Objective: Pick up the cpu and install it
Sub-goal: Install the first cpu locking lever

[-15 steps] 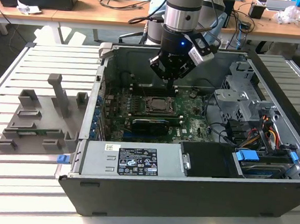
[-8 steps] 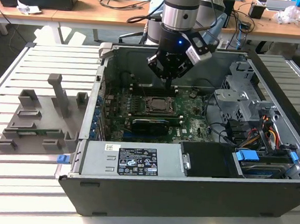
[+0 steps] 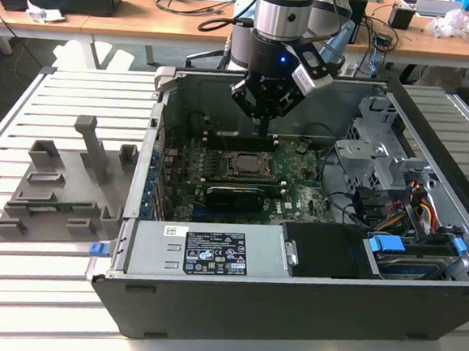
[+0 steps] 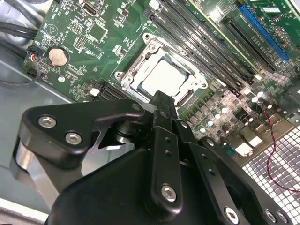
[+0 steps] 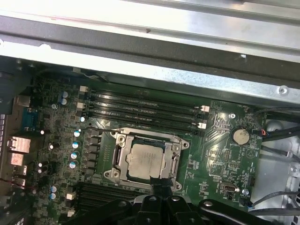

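CPU (image 5: pixel 146 160) seated flat in metal-framed socket (image 5: pixel 119 161) on green motherboard (image 5: pixel 211 159), inside open PC case (image 3: pixel 208 303). Ext. view, left to right: grey holder tray (image 3: pixel 54 194) on slatted counter (image 3: pixel 27 127), then case w/ pincer (image 3: pixel 264 127) just above socket. Pincer fingers together, nothing held, tip near CPU edge.

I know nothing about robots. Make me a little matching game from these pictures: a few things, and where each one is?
Things:
1. cpu
2. coin battery
3. grey holder tray
4. tool

Places:
A. on the slatted table, outside the computer case
B. seated in the socket frame
C. on the green board, beside the socket
D. hanging above the socket

Pairs: 1-B, 2-C, 3-A, 4-D
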Available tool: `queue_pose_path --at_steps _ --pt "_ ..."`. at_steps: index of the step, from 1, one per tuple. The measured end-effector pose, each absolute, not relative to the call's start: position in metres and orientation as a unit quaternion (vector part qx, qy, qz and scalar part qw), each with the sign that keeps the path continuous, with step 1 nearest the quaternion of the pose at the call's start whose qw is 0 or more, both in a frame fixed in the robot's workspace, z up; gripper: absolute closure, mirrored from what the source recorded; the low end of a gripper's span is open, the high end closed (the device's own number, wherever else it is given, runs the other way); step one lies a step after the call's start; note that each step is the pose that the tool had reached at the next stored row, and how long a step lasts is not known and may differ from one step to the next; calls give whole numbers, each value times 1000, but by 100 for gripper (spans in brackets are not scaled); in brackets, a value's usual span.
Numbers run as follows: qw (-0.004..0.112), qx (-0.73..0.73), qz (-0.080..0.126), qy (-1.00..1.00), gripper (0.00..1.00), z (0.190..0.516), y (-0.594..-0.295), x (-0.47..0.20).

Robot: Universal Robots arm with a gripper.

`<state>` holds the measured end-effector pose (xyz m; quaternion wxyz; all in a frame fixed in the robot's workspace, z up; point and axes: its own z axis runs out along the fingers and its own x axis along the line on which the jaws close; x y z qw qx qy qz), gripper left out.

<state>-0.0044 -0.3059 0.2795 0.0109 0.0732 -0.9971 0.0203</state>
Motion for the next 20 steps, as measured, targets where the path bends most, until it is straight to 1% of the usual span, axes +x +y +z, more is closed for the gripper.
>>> queue_pose_path --at_steps 20 --pt "11 73 21 -997 89 279 -306 -25"
